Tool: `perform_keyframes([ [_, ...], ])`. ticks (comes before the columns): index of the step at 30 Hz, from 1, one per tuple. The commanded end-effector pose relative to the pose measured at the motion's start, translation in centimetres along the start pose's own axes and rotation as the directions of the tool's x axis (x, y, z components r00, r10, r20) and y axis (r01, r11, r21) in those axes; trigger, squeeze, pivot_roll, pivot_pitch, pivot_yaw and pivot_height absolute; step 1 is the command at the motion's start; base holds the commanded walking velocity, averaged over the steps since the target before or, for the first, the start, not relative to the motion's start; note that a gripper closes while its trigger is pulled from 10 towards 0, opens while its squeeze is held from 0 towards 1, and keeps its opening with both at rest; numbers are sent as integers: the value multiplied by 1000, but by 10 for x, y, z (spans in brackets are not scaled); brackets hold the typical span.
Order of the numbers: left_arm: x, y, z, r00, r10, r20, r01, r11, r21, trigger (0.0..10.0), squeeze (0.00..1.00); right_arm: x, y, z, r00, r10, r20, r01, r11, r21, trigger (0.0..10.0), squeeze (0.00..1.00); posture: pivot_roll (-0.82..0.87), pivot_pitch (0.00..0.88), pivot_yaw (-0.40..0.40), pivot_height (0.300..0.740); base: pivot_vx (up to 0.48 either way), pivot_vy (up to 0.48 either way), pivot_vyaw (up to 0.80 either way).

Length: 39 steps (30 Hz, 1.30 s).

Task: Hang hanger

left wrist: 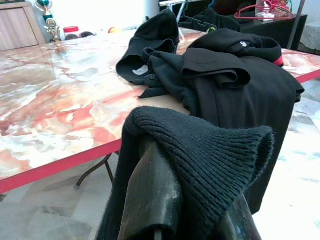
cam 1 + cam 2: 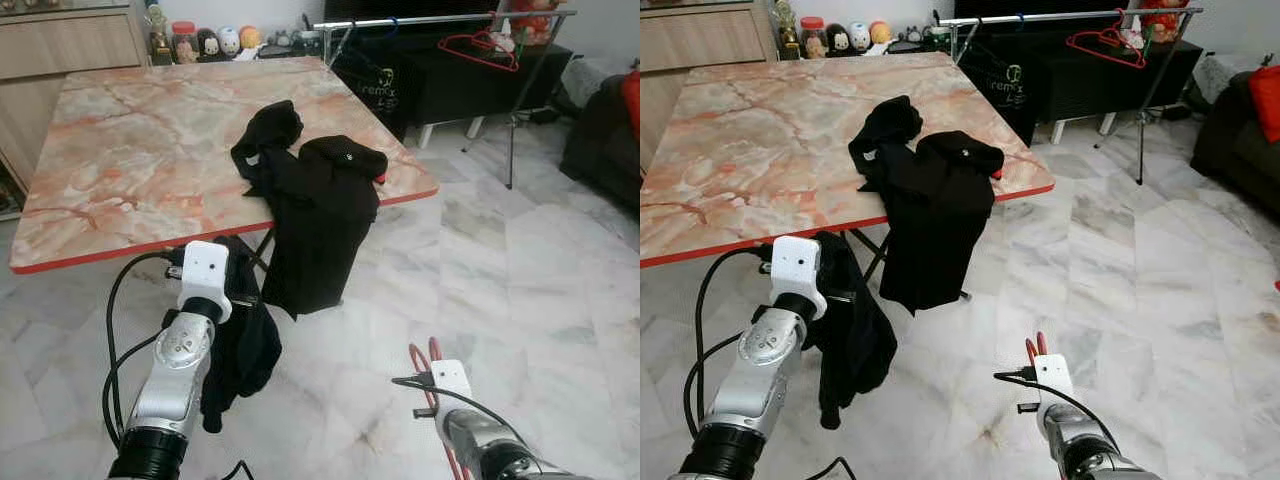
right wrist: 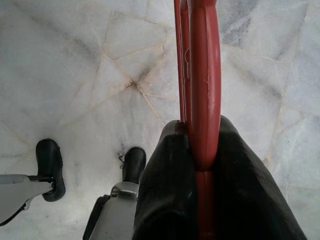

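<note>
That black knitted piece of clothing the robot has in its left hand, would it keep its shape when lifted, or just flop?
Probably flop. The black knitted garment hangs limp below the left hand, so it likely has no stiffness. In the left wrist view its ribbed knit folds softly over one of the black fingers, suggesting it is light and grips rather than slips. It seems unlikely to break or roll.

Left claw (image 1: pixel 195 220): we see our two black fingers (image 1: pixel 150 200) close before the lens, pinched on a black knitted garment (image 1: pixel 210 155) that drapes over them.
Bench (image 1: pixel 55 105): marbled orange-and-white top with a red edge, just beyond the claw.
Black clothes (image 1: pixel 215 75): heaped on the bench, one part hanging over its edge.
Behind: a wooden cabinet (image 1: pixel 17 27), small jars and figures (image 1: pixel 72 32), and a red hanger (image 1: pixel 257 11) on a rail.
Floor (image 1: pixel 305 165): pale marble tiles.
</note>
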<state>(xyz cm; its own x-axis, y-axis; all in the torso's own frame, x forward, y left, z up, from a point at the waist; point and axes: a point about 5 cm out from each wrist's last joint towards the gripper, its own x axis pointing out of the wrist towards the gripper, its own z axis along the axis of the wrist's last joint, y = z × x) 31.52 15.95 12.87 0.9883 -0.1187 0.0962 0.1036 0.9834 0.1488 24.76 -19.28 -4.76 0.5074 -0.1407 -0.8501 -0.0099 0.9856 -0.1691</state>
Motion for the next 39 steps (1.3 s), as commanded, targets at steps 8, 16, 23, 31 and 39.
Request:
perform_keyframes([
  [8,2,-5,14,997,-39,61,39,999,1,10000,0,0,-6,4,1000,-15,11,15,1000,-10,10000,0,41,0,-58,740,0,0,0],
  [16,2,-5,14,997,-40,64,39,999,24,10000,0,0,-6,4,1000,-13,11,13,1000,-23,10000,0,41,0,-58,740,0,-68,77],
  [23,3,-4,12,998,-38,45,36,999,39,10000,0,0,-6,5,1000,-12,11,12,1000,-22,10000,0,40,0,-60,740,0,-349,374],
  [31,3,-4,11,999,-34,39,33,999,31,10000,0,0,-6,4,1000,-12,9,12,1000,-17,10000,0,40,0,-61,740,0,-98,0],
  [39,1,-1,8,1000,-5,23,5,1000,5,10000,0,0,-6,4,1000,-11,12,12,1000,-17,10000,0,40,0,-61,740,0,0,0],
])
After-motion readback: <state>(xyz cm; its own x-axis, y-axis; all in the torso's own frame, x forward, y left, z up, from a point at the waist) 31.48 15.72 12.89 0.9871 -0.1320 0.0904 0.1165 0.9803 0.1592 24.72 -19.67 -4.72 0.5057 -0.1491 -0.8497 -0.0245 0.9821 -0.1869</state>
